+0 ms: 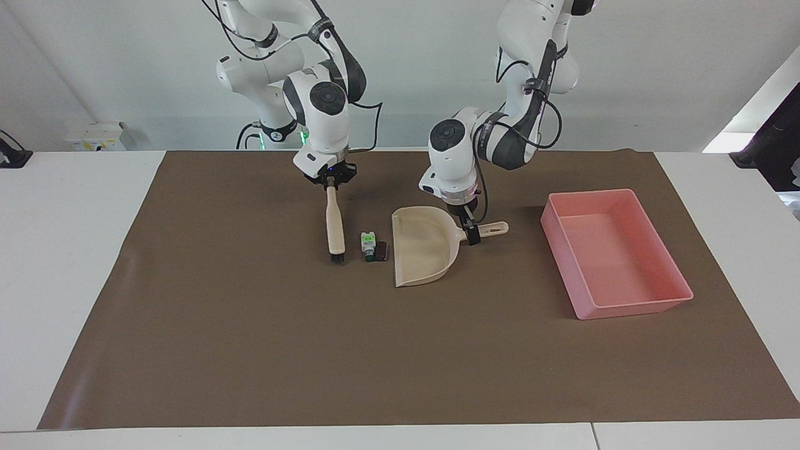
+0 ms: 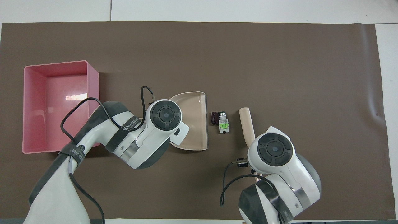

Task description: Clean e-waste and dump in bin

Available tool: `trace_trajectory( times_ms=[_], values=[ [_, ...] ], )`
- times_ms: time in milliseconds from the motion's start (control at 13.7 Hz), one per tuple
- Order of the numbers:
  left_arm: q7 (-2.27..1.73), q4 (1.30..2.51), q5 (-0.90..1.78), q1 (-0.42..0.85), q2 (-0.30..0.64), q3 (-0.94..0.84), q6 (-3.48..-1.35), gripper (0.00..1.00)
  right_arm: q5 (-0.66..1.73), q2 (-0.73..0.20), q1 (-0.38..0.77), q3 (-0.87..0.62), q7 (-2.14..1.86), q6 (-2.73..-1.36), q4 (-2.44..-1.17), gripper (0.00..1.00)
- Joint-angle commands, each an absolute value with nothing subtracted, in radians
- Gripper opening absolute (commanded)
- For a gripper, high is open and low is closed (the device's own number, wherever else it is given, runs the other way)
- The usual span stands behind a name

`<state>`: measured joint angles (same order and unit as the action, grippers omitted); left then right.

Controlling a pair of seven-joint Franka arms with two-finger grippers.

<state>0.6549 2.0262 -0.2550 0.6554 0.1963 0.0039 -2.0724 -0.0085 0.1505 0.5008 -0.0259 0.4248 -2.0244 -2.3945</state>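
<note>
1. Now your right gripper (image 1: 329, 183) is clamped on the brush (image 1: 335, 225), bristles down just beside the e-waste (image 1: 374, 246).
2. Your left gripper (image 1: 473, 234) sits at the dustpan (image 1: 422, 250) handle; whether it grips, I cannot tell.
3. Next, sweep gently toward the dustpan's mouth; the bin (image 1: 637, 307) comes afterwards.

A wide brown mat (image 1: 250, 350) covers most of the white table (image 1: 62, 250), and a small white box (image 1: 94, 136) sits by the wall at the right arm's end. A beige dustpan (image 1: 425, 250) lies flat on the mat, its open mouth turned toward the right arm's end and its handle toward the left arm's end. Near that mouth a beige brush (image 1: 335, 228) is held almost level, with its dark bristles down at the mat; I cannot tell if they touch it.
</note>
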Motion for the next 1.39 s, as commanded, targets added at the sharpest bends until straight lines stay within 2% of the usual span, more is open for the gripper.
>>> trace_trajectory(
  times_ms=[0,439,512,585,659,1098,1317],
  values=[
    [0.630,2.063,-0.278,0.670,0.189,0.015,-2.109,1.00,0.002,0.173,0.500,-0.021,0.434,-2.045,-2.413,0.00],
    [0.629,2.054,-0.278,0.670,0.206,0.017,-2.122,1.00,0.009,0.130,0.502,-0.026,0.437,-2.098,-2.402,0.00],
    [0.620,2.052,-0.278,0.670,0.206,0.017,-2.115,0.91,0.009,0.130,0.509,-0.026,0.437,-2.097,-2.402,0.00],
    [0.608,2.049,-0.279,0.672,0.206,0.018,-2.109,0.54,0.011,0.130,0.514,-0.026,0.437,-2.098,-2.402,0.00],
    [0.607,2.033,-0.299,0.670,0.206,0.018,-2.108,0.01,0.011,0.130,0.514,-0.026,0.437,-2.102,-2.402,0.00],
    [0.620,2.019,-0.311,0.670,0.181,0.017,-2.091,0.00,0.015,0.126,0.515,-0.026,0.443,-2.137,-2.402,0.00],
    [0.620,1.997,-0.314,0.670,0.181,0.017,-2.014,0.00,0.023,0.123,0.515,-0.026,0.443,-2.148,-2.402,0.00]
  ],
)
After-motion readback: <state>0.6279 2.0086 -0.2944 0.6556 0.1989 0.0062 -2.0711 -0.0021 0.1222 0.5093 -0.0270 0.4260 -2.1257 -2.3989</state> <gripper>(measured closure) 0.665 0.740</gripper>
